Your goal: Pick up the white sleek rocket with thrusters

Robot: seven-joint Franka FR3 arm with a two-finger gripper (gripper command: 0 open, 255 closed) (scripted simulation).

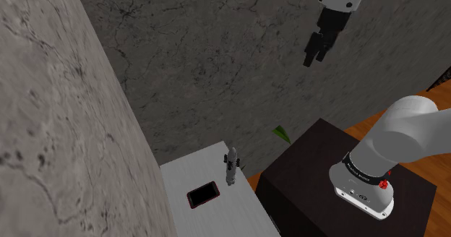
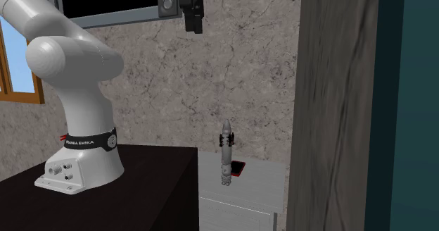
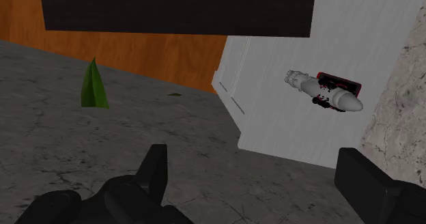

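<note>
The all-black two-finger pincer (image 1: pixel 316 46) hangs high above the scene; its fingers stand apart with nothing between them; it is well apart from the target. The slim, pale grey-white rocket with small thrusters at its base (image 1: pixel 231 166) stands upright on the white tabletop (image 1: pixel 230 215), near the mottled grey wall (image 1: pixel 217 62); a flat black slab with a red rim (image 1: pixel 203 194) lies just beside it.

Handling assessment: the rocket appears rigid and light; its smooth, rounded body is likely slippery; its narrow footing suggests that a sideways nudge would tip it.

Recommended hold: close on the cylindrical mid-body, above the thruster cluster and below the tapering nose, where the sides run parallel; avoid the nose cone, which would probably squeeze out of the grip; avoid the thin side fittings, which may be fragile. Bring the fingers to either side evenly, so that neither touches first; keep clear of the slab.
</note>
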